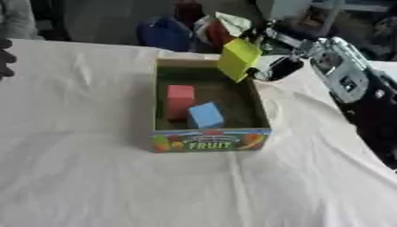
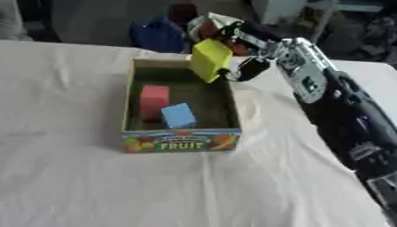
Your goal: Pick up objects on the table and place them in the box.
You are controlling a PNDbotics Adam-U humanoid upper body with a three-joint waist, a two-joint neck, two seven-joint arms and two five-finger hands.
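Yellow block [image 1: 239, 59], long axis tilted near upright, is pinched by the right robot hand [image 1: 273, 66] over the box [image 1: 209, 142].

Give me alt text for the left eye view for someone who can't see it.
The robot's right hand holds a yellow foam block above the far right corner of an open cardboard fruit box on a white tablecloth. Inside lie a red foam block and a blue foam cube.
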